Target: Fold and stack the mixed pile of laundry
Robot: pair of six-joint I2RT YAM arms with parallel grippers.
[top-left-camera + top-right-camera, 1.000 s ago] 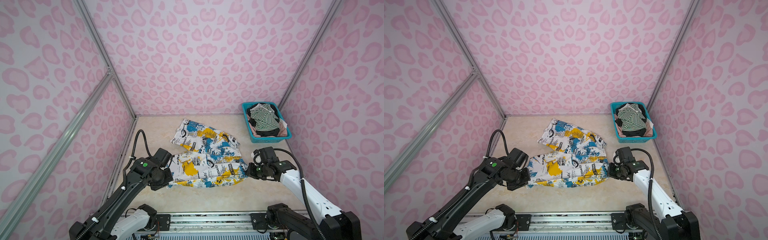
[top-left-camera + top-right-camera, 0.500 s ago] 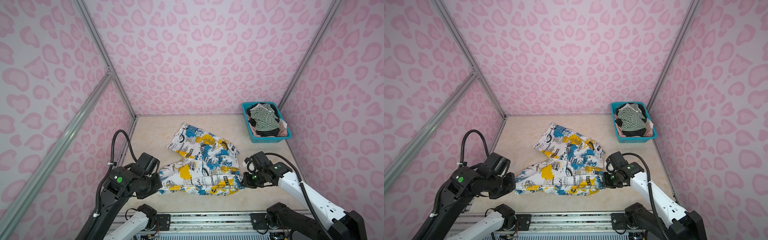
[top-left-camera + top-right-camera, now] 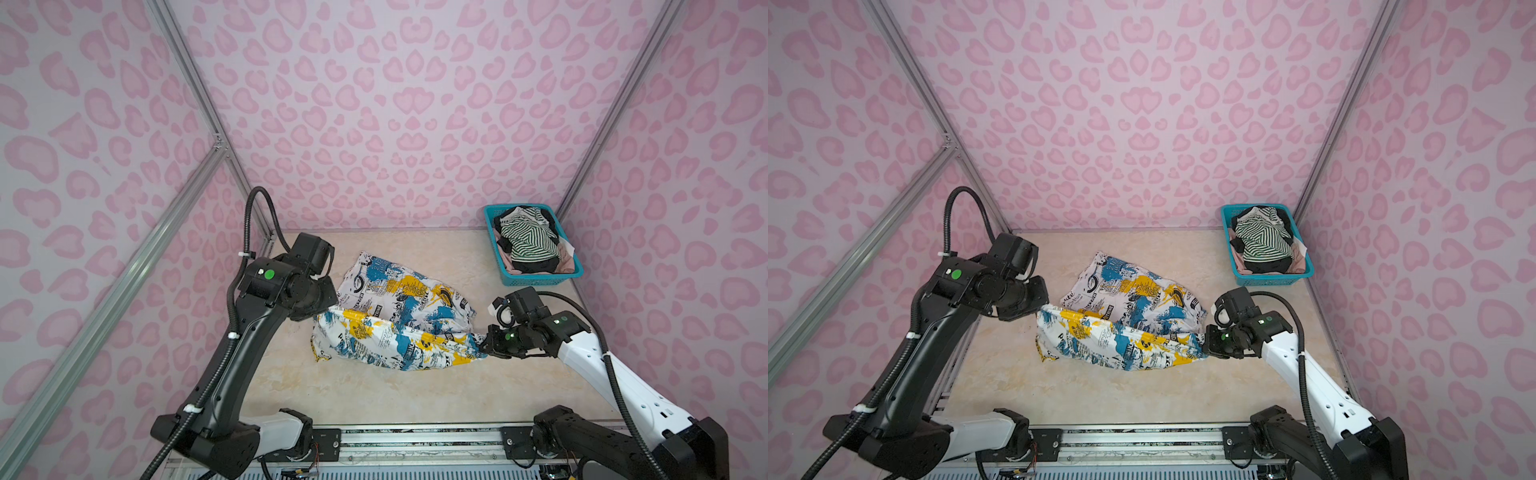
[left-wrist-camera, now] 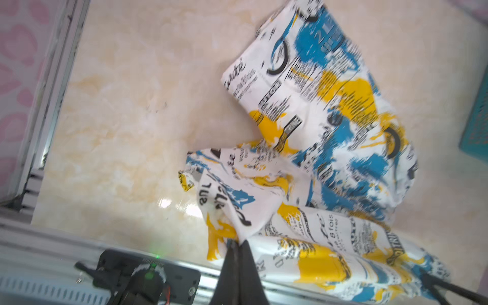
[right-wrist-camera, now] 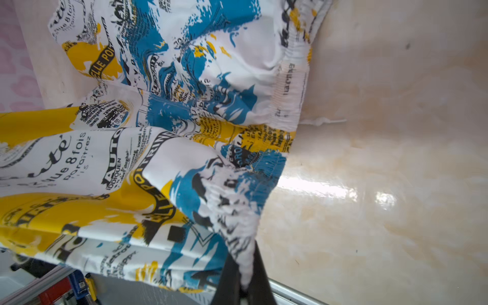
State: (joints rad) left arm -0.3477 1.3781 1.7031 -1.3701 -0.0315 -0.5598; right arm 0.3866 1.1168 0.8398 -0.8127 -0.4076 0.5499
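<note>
In both top views, your left end effector (image 3: 329,308) was clamped on one corner of the white printed garment (image 3: 395,332) with blue and yellow splashes. Your right end effector (image 3: 483,347) was clamped on its opposite end. The near edge hung lifted between them, while the rest lay crumpled on the middle of the marble-look bench (image 3: 374,399). At the far right corner, a teal basket (image 3: 540,281) held the green-and-white striped top (image 3: 528,243) over a black garment (image 3: 536,264) and a pink garment (image 3: 566,254). In the left wrist view, the two dark fingers (image 4: 231,264) were pressed together on a white fold of the print. In the right wrist view, the fingers (image 5: 261,278) pinched the gathered elastic waistband, and the fabric spread away from them above the bench.
</note>
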